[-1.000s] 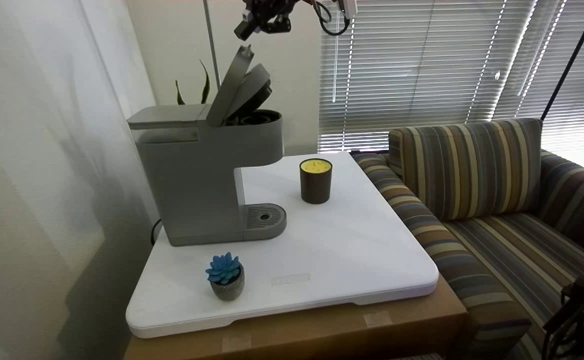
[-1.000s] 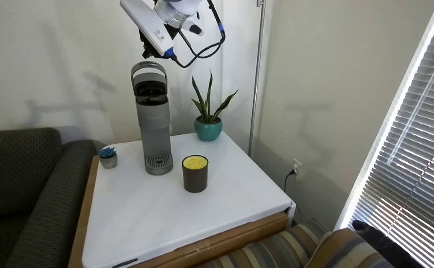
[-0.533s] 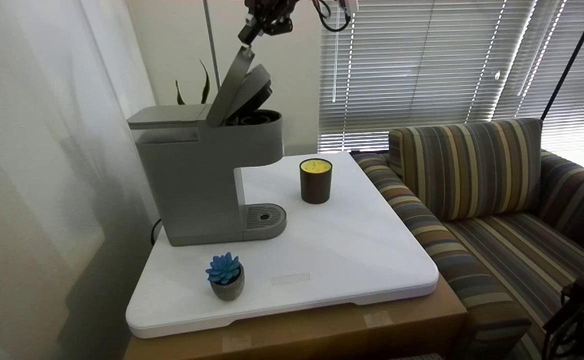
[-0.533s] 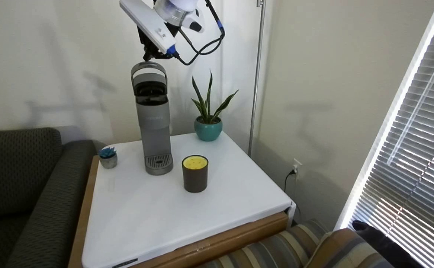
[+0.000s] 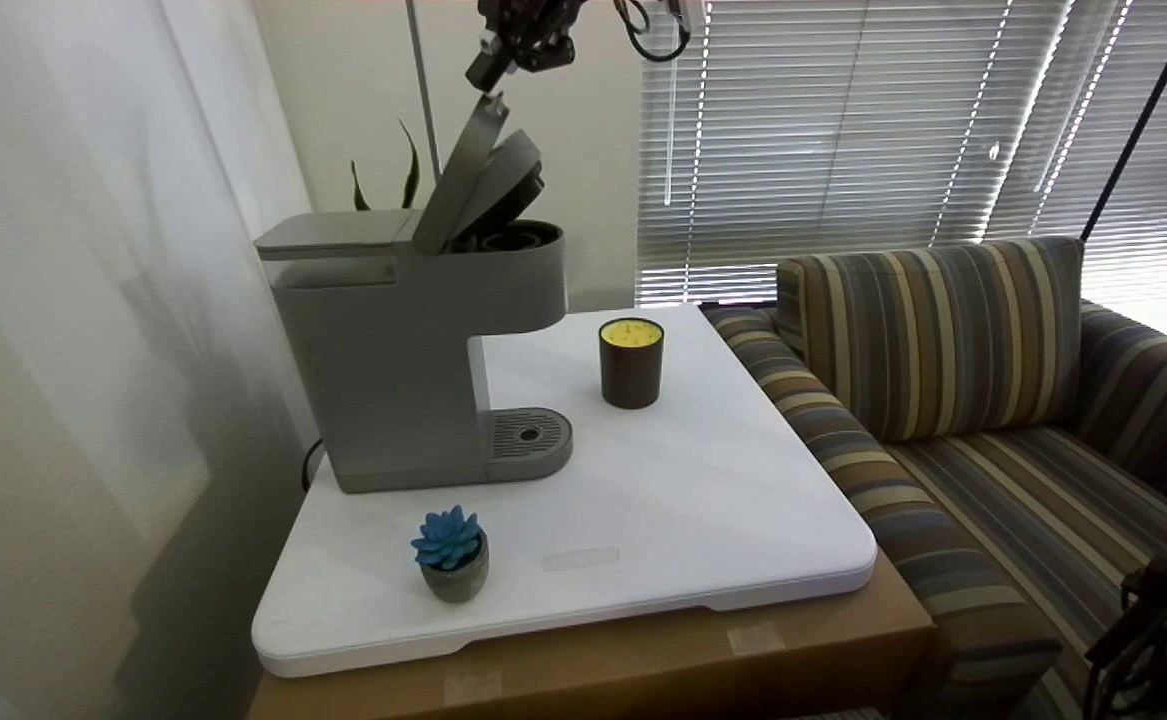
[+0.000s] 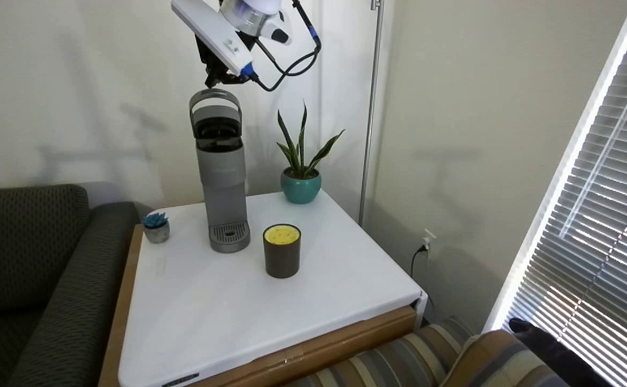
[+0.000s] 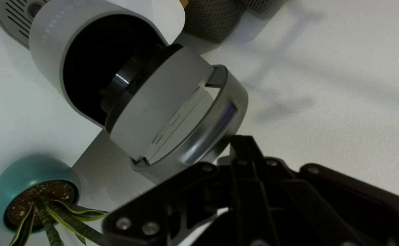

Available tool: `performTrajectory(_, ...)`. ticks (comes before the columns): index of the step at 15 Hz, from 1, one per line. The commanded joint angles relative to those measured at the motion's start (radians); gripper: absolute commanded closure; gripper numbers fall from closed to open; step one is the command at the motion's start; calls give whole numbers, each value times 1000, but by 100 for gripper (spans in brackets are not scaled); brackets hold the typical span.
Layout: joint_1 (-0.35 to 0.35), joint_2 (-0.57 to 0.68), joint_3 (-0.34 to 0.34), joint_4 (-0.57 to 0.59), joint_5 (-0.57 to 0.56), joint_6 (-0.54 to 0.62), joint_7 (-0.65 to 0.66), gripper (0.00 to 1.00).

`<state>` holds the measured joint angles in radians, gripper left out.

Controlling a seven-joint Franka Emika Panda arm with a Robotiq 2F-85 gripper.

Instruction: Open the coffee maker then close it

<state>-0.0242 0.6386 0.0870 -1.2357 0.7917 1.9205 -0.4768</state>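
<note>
The grey coffee maker (image 5: 383, 370) stands upright on the white table, its hinged lid (image 5: 478, 175) raised and tilted back. In an exterior view, the dark brewing opening (image 6: 219, 145) shows beneath the lid. My gripper (image 5: 481, 84) is just above the top end of the lid's handle, shut, with nothing held. In the wrist view, the shut gripper (image 7: 243, 139) has its tips overlapping the outer edge of the silver handle (image 7: 202, 136). Whether they touch it, I cannot tell.
A dark cup with yellow inside (image 6: 282, 255) stands on the white table (image 6: 211, 312) by the machine's drip base. Also there are a small blue succulent (image 5: 451, 550) and a teal pot with a snake plant (image 6: 301, 185). Walls rise close behind.
My gripper has stayed about where it was, above the handle's top. It has stayed shut. The lid's tilt looks the same.
</note>
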Motion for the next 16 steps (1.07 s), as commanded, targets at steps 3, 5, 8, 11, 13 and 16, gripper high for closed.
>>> performTrajectory(3,-18,38,25,81,-43,-18,20,100)
performTrajectory(5,-18,45,27,91,-53,-25,21,100)
performTrajectory(8,-24,61,39,94,-51,-34,11,100)
performTrajectory(11,-24,81,47,105,-53,-44,18,100)
performTrajectory(13,-23,87,45,107,-62,-47,31,100)
performTrajectory(16,-25,75,40,93,-68,-34,50,100)
